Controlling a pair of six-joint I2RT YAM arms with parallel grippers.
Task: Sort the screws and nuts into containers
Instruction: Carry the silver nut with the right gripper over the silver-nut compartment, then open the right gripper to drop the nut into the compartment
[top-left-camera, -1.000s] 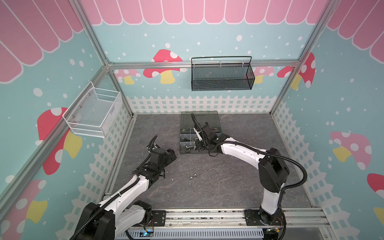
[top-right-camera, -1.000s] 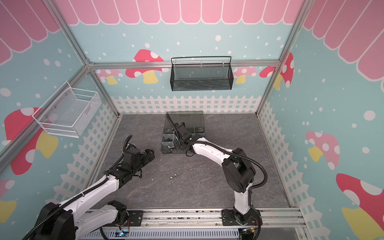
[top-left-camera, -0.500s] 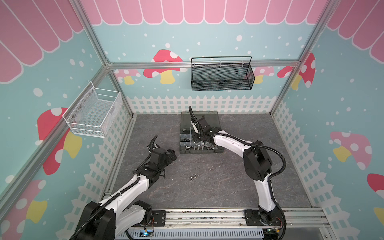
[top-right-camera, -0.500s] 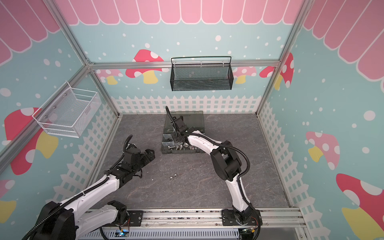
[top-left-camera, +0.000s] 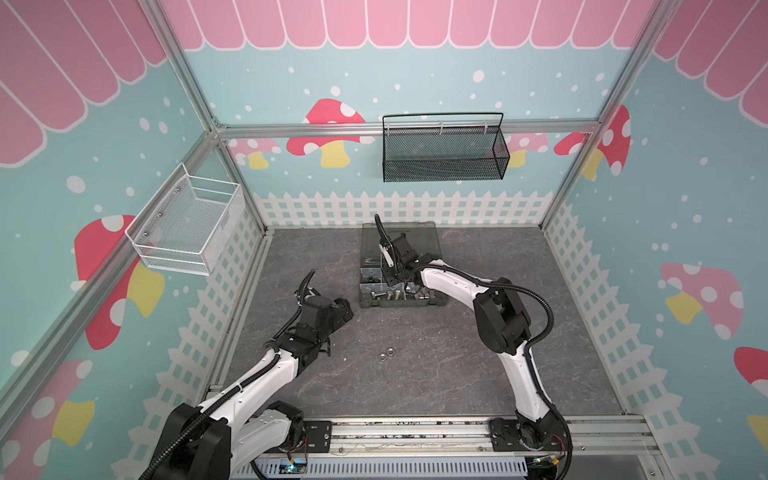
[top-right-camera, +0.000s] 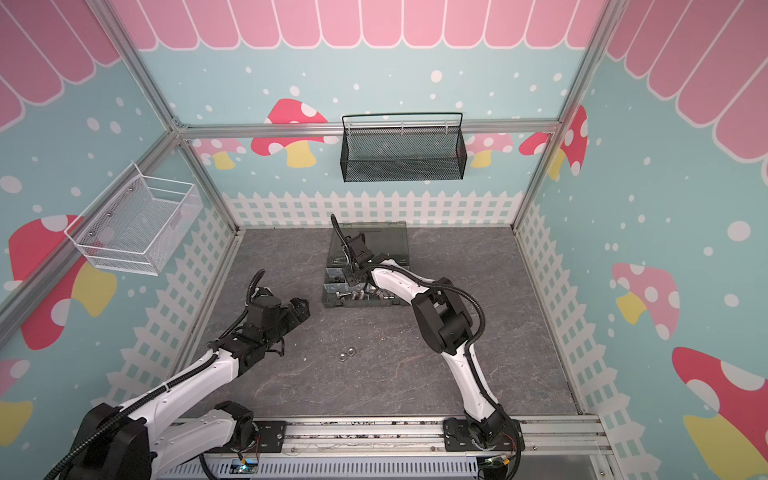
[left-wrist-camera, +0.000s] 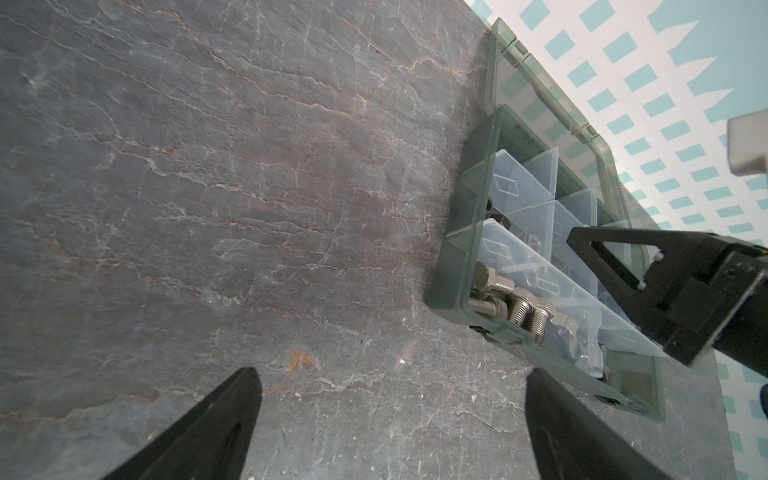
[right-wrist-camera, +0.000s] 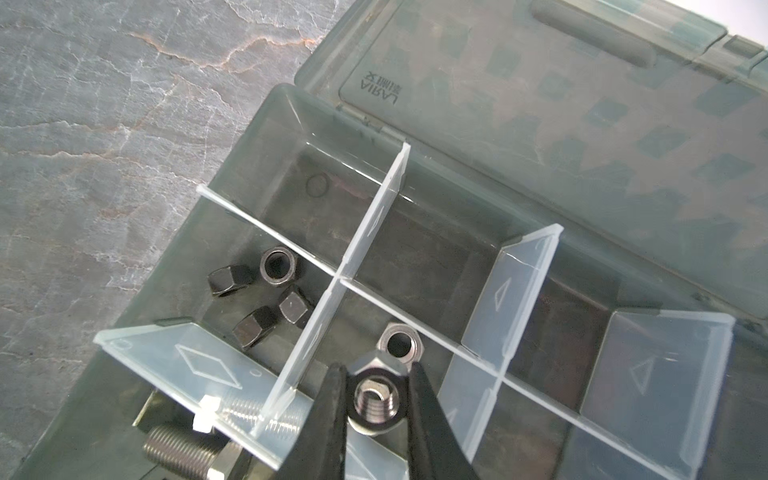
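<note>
A silver nut (right-wrist-camera: 376, 401) is seen gripped between the fingers of the right gripper (right-wrist-camera: 375, 368), which are drawn in close on its opposite flats, the threaded bore facing the wrist camera. The nut is held over a compartment in the middle of the organiser case (right-wrist-camera: 266, 124), where a second silver nut (right-wrist-camera: 401, 345) lies on the floor; contact between the two cannot be confirmed. Four black nuts (right-wrist-camera: 266, 291) are noted in the adjoining compartment, separated by a light divider (right-wrist-camera: 365, 237). Silver screws (left-wrist-camera: 511, 307) are gathered in the long compartment along the case's near edge. The smoky lid (right-wrist-camera: 582, 104) is found folded back flat behind the case. In both top views the case (top-left-camera: 399, 306) is placed at the back centre of the grey table (top-left-camera: 457, 365), and two loose nuts (top-left-camera: 386, 354) are observed side by side on the bare surface, well apart from the case. The left gripper (left-wrist-camera: 392, 374) is held above bare table near the case's left side, its fingers spread fully apart and nothing is held between them.
</note>
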